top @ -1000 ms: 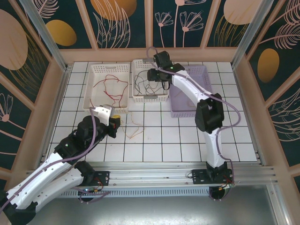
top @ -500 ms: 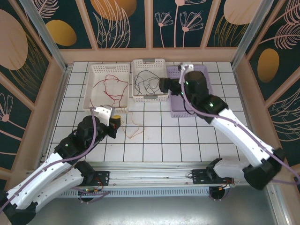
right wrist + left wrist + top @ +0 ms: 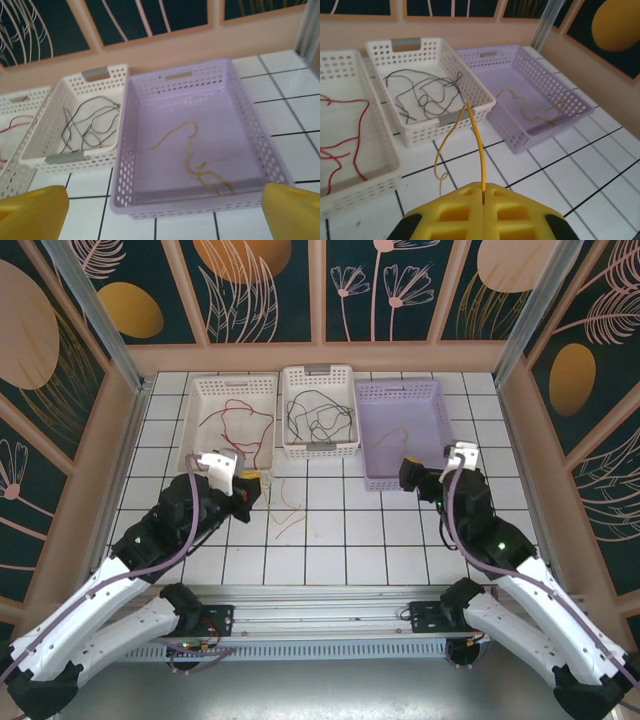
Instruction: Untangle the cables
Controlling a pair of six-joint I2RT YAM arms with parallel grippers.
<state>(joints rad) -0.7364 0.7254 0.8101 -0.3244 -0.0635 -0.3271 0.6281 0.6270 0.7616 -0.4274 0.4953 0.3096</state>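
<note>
My left gripper (image 3: 250, 483) (image 3: 484, 189) is shut on a thin yellow cable (image 3: 479, 145), which loops up from the jaws and trails down onto the white tiles (image 3: 288, 510). Red cables (image 3: 240, 425) (image 3: 342, 147) lie in the left white basket (image 3: 195, 415). In the middle white basket (image 3: 318, 449) lie black cables (image 3: 318, 420) (image 3: 425, 92) (image 3: 87, 125). Another yellow cable (image 3: 192, 152) (image 3: 530, 107) lies in the purple basket (image 3: 420, 392) (image 3: 125, 150). My right gripper (image 3: 410, 477) (image 3: 164, 197) hangs open and holds nothing, just in front of the purple basket's near wall.
The three baskets stand side by side along the far part of the tiled table (image 3: 340, 540). Wooden walls with metal posts (image 3: 520, 330) close in the far side and both flanks. Open tiles lie between the two arms.
My right arm has pulled back from over the middle basket to the near side of the purple basket, and its jaws have opened. My left gripper has shifted slightly farther away with the yellow cable.
</note>
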